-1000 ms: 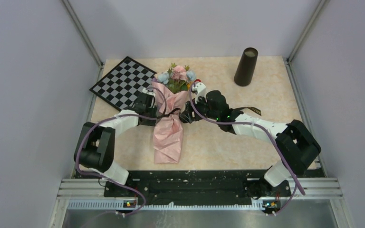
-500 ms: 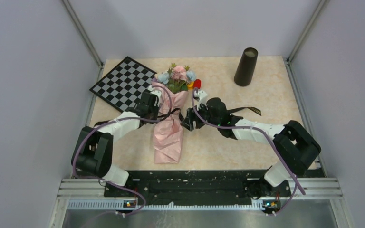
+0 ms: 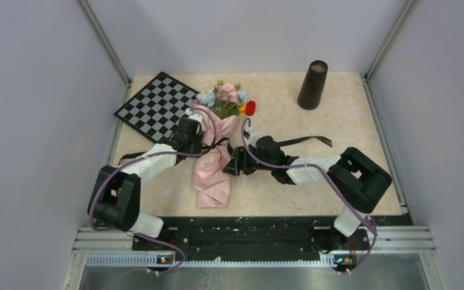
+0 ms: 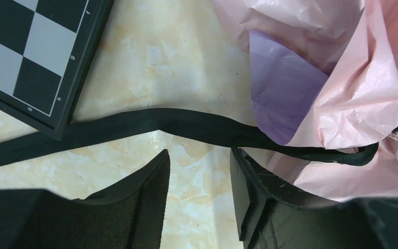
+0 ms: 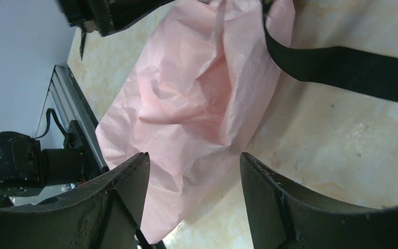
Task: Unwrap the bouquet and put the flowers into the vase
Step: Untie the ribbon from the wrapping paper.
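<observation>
The bouquet (image 3: 214, 172) lies on the table, its pink paper cone pointing at the arms and the flowers (image 3: 226, 99) at its far end. A black ribbon (image 3: 219, 144) still circles its waist, with tails trailing left and right. My left gripper (image 3: 194, 140) sits at the bouquet's left side; in the left wrist view it (image 4: 199, 158) is open over bare table, the ribbon (image 4: 186, 124) just past its fingertips. My right gripper (image 3: 229, 167) is open at the cone's right edge, pink paper (image 5: 197, 93) ahead of it (image 5: 194, 163). The dark vase (image 3: 312, 84) stands upright at the back right.
A checkered board (image 3: 157, 106) lies at the back left, its corner near the left ribbon tail (image 3: 132, 157). A small red-and-yellow toy (image 3: 248, 109) sits beside the flower heads. The right ribbon tail (image 3: 314, 140) runs across the table behind my right forearm.
My right gripper has slid nearer along the cone's right side. The left gripper has edged in towards the ribbon, and a ribbon tail now lies stretched out to the left.
</observation>
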Motion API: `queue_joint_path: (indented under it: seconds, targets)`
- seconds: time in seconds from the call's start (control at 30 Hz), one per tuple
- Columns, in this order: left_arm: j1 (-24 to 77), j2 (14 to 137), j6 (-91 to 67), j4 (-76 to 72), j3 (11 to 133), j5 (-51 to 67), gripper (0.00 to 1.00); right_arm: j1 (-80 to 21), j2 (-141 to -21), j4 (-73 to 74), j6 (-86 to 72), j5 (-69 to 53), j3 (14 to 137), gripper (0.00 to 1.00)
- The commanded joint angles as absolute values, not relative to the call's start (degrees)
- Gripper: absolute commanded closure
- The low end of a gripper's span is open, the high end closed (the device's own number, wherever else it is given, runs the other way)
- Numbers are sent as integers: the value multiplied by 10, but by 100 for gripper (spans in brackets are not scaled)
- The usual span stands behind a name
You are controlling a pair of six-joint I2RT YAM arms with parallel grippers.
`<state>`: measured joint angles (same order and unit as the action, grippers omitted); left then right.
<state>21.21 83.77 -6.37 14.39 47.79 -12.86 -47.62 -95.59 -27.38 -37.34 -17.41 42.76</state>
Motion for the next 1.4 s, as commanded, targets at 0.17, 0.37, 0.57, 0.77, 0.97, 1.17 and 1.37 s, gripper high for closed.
queue_joint_path:
  seconds: [0.17,0.37,0.57,0.77,0.97,1.17,1.37]
  targets:
    - [214,766,-99,161,472,-97,41,-487,-1018,-308,-435,-145,444,45]
    - [213,742,-91,179,480,-65,33,-473,-1017,-273,-402,-130,468,82]
    - [213,770,-77,211,509,-21,26,-394,-1016,-212,-328,-200,492,100]
    - [214,792,-52,197,502,-17,22,-355,-1021,-107,-216,-246,532,100]
    - [218,837,-6,155,505,23,17,-335,-1023,-65,-170,-280,546,100]
    - [219,894,40,120,533,-32,18,-320,-1020,-65,-169,-317,544,100]
    - [219,911,79,78,537,-47,17,-320,-1021,-68,-170,-331,544,100]
